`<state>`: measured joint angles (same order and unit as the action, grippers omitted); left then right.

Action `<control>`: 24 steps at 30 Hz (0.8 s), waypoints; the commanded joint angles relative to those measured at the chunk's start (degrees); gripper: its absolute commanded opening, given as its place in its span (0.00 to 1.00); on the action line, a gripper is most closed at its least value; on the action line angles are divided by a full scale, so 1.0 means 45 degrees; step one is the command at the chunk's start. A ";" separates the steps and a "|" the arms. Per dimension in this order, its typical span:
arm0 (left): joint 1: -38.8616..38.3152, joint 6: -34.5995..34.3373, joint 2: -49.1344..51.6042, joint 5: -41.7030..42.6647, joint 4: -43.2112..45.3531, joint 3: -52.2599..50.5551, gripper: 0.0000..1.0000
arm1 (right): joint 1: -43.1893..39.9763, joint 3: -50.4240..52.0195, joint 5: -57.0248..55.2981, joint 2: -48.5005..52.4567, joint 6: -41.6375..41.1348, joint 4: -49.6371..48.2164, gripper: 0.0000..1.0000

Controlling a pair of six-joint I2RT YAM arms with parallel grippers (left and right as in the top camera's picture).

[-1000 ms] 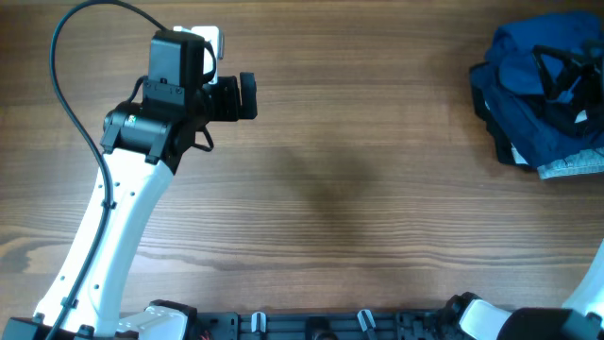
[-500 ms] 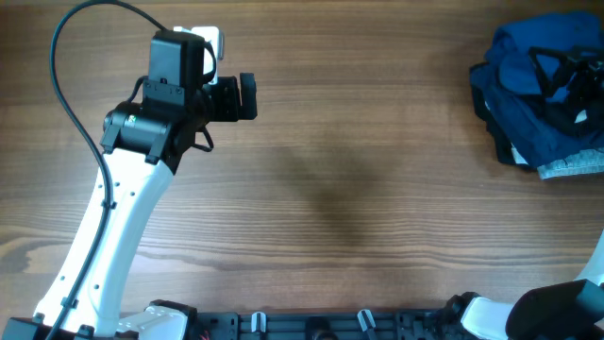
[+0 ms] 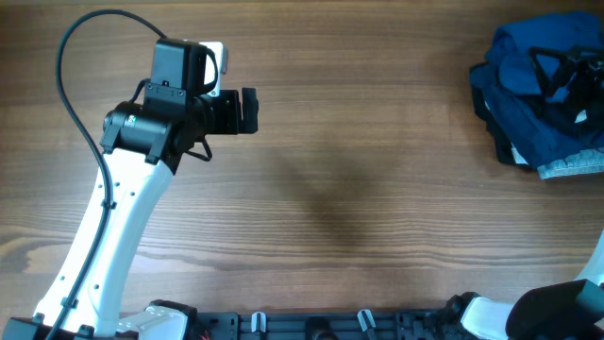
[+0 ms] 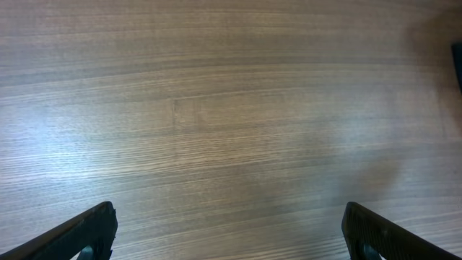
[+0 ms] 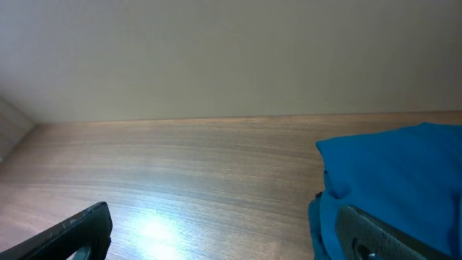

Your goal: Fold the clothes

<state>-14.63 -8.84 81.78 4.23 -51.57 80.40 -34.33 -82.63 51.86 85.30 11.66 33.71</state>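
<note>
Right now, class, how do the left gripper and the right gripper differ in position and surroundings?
The left gripper hangs over bare table, far from the blue shirt; the right gripper is at the shirt, by the table's right edge. The left gripper's fingers frame only wood; the right gripper's frame wood with blue fabric beside one finger. Both are open and empty.

The two black fingers (image 4: pixel 88 232) of the left gripper (image 4: pixel 229 235) are seen spread far apart. The brown wooden table (image 4: pixel 216 108) is seen between them and ahead of them. A small dark strip (image 4: pixel 458 65) is seen far ahead on the right side, too small to be told.
</note>
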 commanded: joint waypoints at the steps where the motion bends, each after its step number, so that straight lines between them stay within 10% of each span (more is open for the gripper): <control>1: -0.0019 0.0155 -0.0257 0.0330 -0.0078 0.0029 1.00 | -0.0010 0.0034 0.0107 0.0146 -0.0015 -0.0005 1.00; 11: 0.0665 0.0325 -0.1506 0.0049 0.3798 -0.0801 1.00 | -0.0010 0.0034 0.0107 0.0146 -0.0015 -0.0005 1.00; 24: 0.2667 0.0529 -0.7747 0.0797 1.0302 -0.8723 1.00 | -0.0010 0.0034 0.0107 0.0146 -0.0015 -0.0005 1.00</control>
<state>-4.93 -7.55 53.67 4.86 -6.28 48.10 -34.33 -82.63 51.86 85.30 11.66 33.82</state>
